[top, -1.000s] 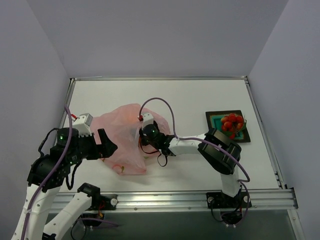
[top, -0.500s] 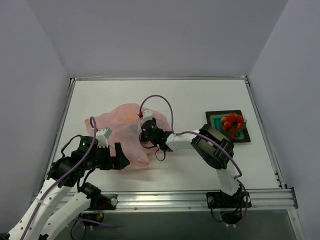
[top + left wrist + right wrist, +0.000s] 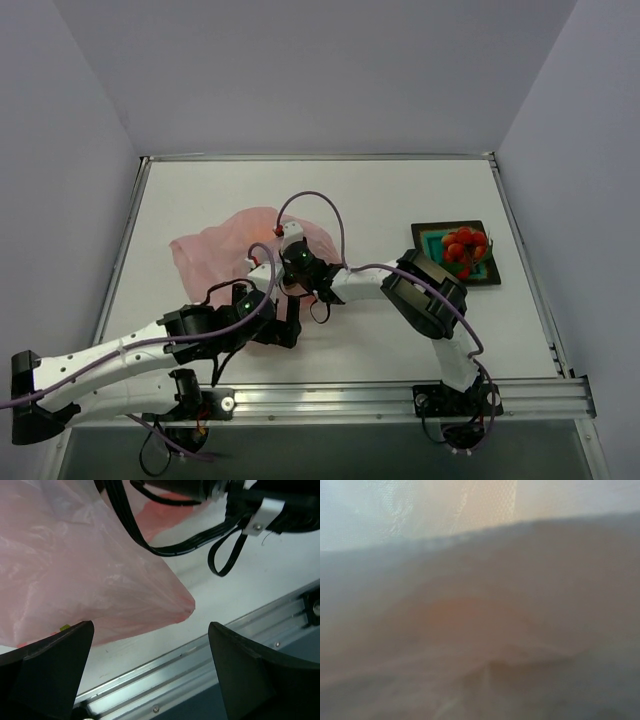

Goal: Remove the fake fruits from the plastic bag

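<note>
The pink plastic bag (image 3: 215, 258) lies crumpled left of the table's middle. My right gripper (image 3: 297, 264) is pushed into the bag's right side, fingers hidden by film. The right wrist view shows only blurred pink plastic (image 3: 480, 555) with a dim orange patch (image 3: 455, 612), perhaps a fruit. My left gripper (image 3: 284, 330) sits near the bag's near right corner. In the left wrist view it (image 3: 150, 645) is open with nothing between the fingers (image 3: 50, 670), the bag's corner (image 3: 185, 609) just above them. Red berries (image 3: 464, 244) lie in the teal tray (image 3: 430, 240).
The metal rail (image 3: 165, 675) along the table's near edge runs on the near side of my left gripper. The right arm's black cable loops (image 3: 225, 555) hang close above the bag's corner. A purple cable (image 3: 320, 205) arches over the right wrist.
My left arm has swung from the bag's left side across its near side to the right. The bag looks flatter and its near part has shifted. The right wrist stays at the bag.
</note>
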